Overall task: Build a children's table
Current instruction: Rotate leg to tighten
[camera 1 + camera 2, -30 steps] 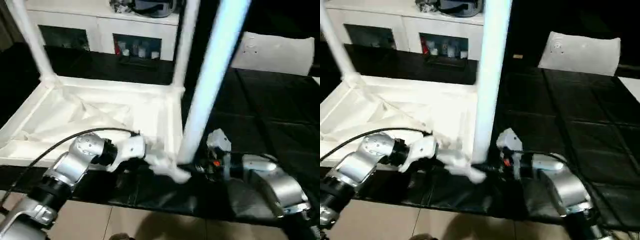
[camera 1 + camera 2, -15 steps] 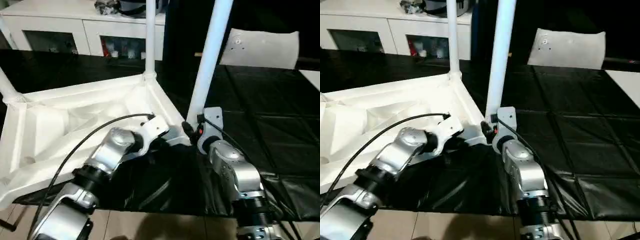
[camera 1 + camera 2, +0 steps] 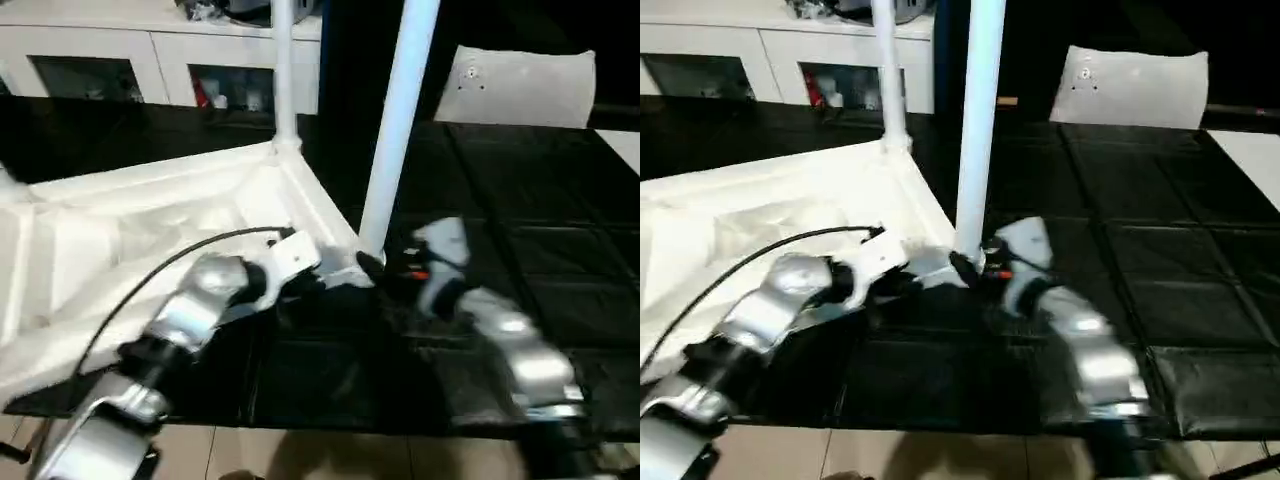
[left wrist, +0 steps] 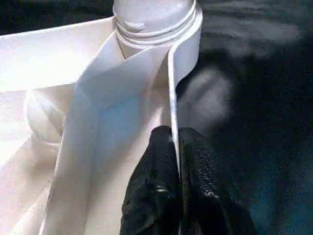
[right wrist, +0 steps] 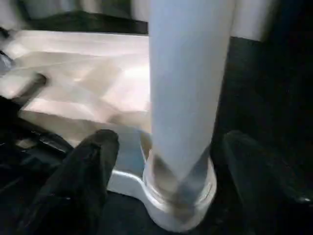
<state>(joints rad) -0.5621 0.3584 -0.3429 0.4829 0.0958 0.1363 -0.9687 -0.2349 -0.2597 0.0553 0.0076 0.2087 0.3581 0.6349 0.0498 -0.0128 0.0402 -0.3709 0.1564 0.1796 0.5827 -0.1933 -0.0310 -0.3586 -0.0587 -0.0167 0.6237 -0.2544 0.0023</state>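
The two black fingers of the left gripper (image 4: 175, 188) are seen pinched shut on the thin upright rim of the white plastic rectangular tabletop (image 3: 150, 225), close beside the corner socket. The black fingers (image 5: 80, 181) of the right gripper (image 5: 178, 186) stand wide apart on either side of the long white tapered tubular leg (image 3: 398, 115), near its foot; no contact with the leg can be made out, so nothing is judged to be held there.

The tabletop is judged to be light and fairly stiff, its ribbed underside lending it rigidity, though the thin rim would likely flex under a hard pinch. The smooth plastic is expected to be slippery, so a hold on the rim near a corner, where the wall is braced by the socket, is thought best. The leg is likely light and hollow; it would best be taken low, just above the socket, where twisting or pressing force is most direct.

The tabletop is laid upside down on the black quilted table cover (image 3: 540, 230), with its underside turned upward. The near leg is seated upright in the round corner socket (image 5: 178, 196), ringed by grooves at its base. A second white leg (image 3: 283, 70) stands upright in the far corner.
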